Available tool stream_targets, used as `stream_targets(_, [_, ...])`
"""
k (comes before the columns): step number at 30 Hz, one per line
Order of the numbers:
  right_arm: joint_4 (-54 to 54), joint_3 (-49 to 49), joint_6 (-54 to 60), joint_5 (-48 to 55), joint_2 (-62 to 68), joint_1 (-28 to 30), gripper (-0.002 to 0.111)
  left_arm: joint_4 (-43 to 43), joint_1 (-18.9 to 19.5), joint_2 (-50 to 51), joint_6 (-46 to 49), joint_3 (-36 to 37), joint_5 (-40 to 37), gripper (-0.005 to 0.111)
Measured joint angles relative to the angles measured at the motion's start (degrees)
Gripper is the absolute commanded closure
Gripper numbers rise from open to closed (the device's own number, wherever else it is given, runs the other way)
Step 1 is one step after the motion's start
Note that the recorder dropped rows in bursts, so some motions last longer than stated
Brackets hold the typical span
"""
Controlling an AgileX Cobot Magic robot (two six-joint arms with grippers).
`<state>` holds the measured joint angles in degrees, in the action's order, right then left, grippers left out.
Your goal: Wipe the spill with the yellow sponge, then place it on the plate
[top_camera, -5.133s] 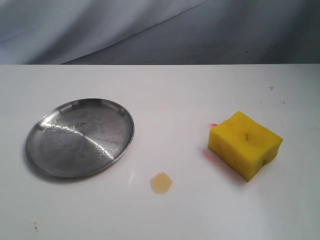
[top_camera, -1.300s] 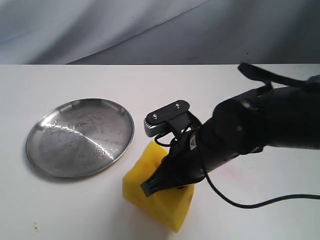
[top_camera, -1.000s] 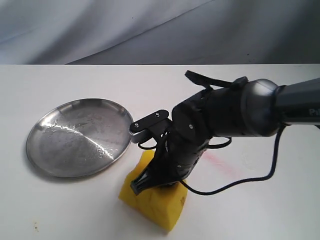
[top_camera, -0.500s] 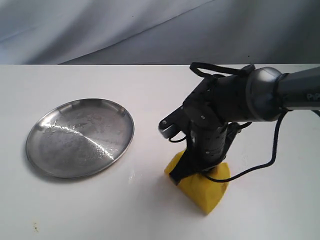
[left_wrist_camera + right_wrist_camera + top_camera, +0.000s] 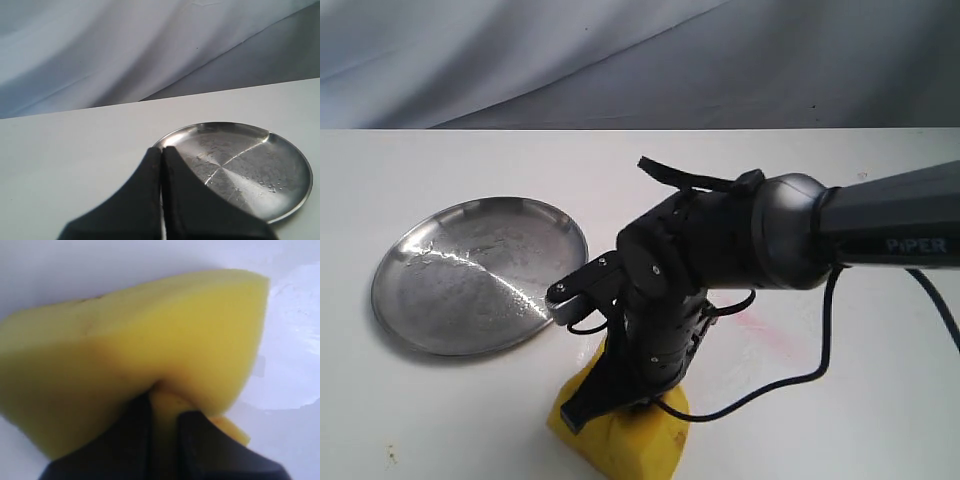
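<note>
The sponge is clamped and squeezed between the fingers of the right gripper. It is pressed onto the white table at the near edge, to the right of the plate, nearer than it and apart from it. The left gripper is held with its fingers pressed together on nothing, and the plate is seen just beyond it.
</note>
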<state>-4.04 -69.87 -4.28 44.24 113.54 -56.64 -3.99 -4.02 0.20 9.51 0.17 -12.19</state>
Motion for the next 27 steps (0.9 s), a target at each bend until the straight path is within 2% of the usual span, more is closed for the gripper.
stream_targets(7, [1.46, -7.45, -4.37, 3.14, 4.31, 6.65, 0.108, 0.00, 0.00, 0.00, 0.00, 0.00, 0.00, 0.107])
stream_targets(17, [13.37, -8.50, -9.46, 9.17, 5.27, 17.62, 0.108, 0.00, 0.00, 0.00, 0.00, 0.00, 0.00, 0.107])
stream_targets(21, [19.82, -6.02, -12.00, 10.88, 4.54, 18.74, 0.108, 0.00, 0.00, 0.00, 0.00, 0.00, 0.00, 0.107])
stream_targets(27, [21.60, 0.01, -12.67, 8.55, 1.42, 17.16, 0.108, 0.00, 0.00, 0.00, 0.00, 0.00, 0.00, 0.107])
